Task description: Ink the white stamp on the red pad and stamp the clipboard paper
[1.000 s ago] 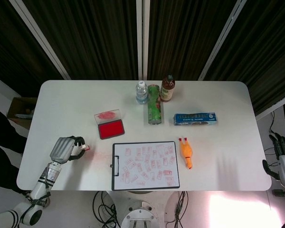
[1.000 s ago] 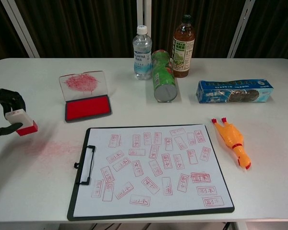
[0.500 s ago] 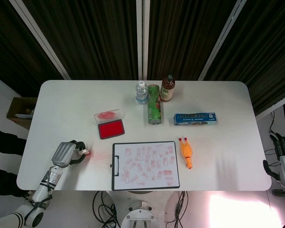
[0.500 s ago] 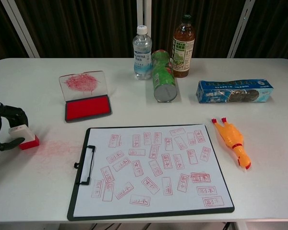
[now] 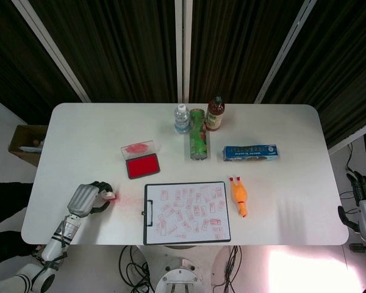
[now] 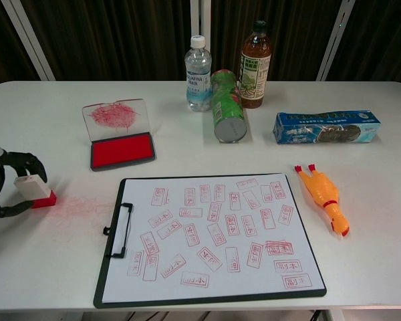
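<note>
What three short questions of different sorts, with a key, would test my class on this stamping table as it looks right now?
1. True or false: the red ink pad has its clear lid closed.
2. Which item lies nearest the right edge of the black clipboard? A. clear water bottle B. orange rubber chicken toy C. blue biscuit box
3. Fill in: the white stamp with a red base sits on the table between the fingers of the robot's ___ hand.

Key:
1. False, the lid stands open.
2. B
3. left; the right hand hangs off the table's right side with fingers spread.
</note>
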`<state>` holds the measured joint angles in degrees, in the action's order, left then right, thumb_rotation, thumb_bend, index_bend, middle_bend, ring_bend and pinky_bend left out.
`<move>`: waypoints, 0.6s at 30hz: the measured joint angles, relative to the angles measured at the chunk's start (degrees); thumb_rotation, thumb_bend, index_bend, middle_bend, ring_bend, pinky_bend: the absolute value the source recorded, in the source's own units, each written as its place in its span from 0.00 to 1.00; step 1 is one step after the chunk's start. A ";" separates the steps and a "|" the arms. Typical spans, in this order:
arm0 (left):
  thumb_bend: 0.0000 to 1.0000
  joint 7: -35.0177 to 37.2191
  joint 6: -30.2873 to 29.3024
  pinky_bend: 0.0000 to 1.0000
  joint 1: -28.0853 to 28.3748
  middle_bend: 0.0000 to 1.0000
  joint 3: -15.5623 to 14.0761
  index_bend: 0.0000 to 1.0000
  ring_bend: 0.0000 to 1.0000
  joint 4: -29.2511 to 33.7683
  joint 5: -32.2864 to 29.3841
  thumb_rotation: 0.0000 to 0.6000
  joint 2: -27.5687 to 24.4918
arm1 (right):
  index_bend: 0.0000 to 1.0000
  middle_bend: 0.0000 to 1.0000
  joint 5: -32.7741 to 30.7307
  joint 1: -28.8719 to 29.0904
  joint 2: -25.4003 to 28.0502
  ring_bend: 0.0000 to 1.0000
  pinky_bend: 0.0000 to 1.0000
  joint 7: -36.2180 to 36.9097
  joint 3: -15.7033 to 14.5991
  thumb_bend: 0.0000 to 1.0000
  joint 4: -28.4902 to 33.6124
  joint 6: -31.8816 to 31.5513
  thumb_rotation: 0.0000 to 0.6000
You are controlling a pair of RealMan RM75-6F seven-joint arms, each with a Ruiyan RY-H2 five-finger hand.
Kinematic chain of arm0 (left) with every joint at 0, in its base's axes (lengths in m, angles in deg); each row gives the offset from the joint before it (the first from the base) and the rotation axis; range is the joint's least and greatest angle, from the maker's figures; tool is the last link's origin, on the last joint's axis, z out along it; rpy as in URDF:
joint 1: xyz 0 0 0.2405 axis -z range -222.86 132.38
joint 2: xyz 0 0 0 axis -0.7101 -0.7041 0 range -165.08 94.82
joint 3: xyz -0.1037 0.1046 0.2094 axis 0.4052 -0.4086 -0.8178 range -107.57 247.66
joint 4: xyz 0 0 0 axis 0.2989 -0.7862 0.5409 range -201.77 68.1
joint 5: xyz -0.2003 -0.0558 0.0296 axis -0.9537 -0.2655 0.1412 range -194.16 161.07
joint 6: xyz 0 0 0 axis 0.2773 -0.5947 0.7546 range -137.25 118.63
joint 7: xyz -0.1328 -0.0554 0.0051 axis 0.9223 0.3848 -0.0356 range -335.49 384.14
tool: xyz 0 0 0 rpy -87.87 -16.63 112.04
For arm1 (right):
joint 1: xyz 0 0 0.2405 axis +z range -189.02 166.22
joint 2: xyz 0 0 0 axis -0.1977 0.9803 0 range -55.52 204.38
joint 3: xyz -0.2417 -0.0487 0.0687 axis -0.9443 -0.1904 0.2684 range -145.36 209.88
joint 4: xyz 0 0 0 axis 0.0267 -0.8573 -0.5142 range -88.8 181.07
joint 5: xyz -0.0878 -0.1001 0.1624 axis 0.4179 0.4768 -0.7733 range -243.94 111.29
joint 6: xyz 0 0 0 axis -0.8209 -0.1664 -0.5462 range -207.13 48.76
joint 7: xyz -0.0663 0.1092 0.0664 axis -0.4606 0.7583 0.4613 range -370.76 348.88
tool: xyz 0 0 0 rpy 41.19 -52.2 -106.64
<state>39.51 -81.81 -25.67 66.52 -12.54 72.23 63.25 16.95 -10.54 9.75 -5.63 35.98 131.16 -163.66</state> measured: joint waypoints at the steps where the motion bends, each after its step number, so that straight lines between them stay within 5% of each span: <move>1: 0.28 -0.03 0.04 0.61 -0.01 0.38 -0.01 0.38 0.37 -0.01 0.08 1.00 -0.04 | 0.00 0.00 -0.04 -0.02 0.01 0.00 0.00 0.03 0.00 0.32 -0.02 0.00 1.00; 7: 0.24 -1.06 -0.71 0.58 -0.27 0.31 0.11 0.30 0.33 0.39 0.42 1.00 -0.68 | 0.00 0.00 -0.07 -0.11 0.07 0.00 0.00 0.17 0.06 0.32 -0.03 -0.20 1.00; 14: 0.13 -4.91 -5.18 0.41 -1.53 0.26 0.82 0.28 0.25 7.16 0.91 0.99 -6.75 | 0.00 0.00 0.20 -0.34 1.08 0.00 0.00 0.81 0.48 0.32 0.02 -1.32 1.00; 16: 0.11 -6.23 -7.00 0.36 -2.20 0.26 1.15 0.28 0.21 11.38 0.95 0.91 -10.44 | 0.00 0.00 0.15 -0.36 1.22 0.00 0.00 1.06 0.56 0.32 -0.14 -1.34 1.00; 18: 0.10 -7.37 -9.19 0.28 -3.04 0.26 1.71 0.26 0.16 16.31 0.83 0.66 -14.59 | 0.00 0.00 0.04 -0.31 1.16 0.00 0.00 1.28 0.62 0.32 -0.39 -1.19 1.00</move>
<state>32.14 -91.00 -28.70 68.22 3.77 73.06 48.67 16.99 -10.85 10.91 -4.35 36.59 130.76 -164.86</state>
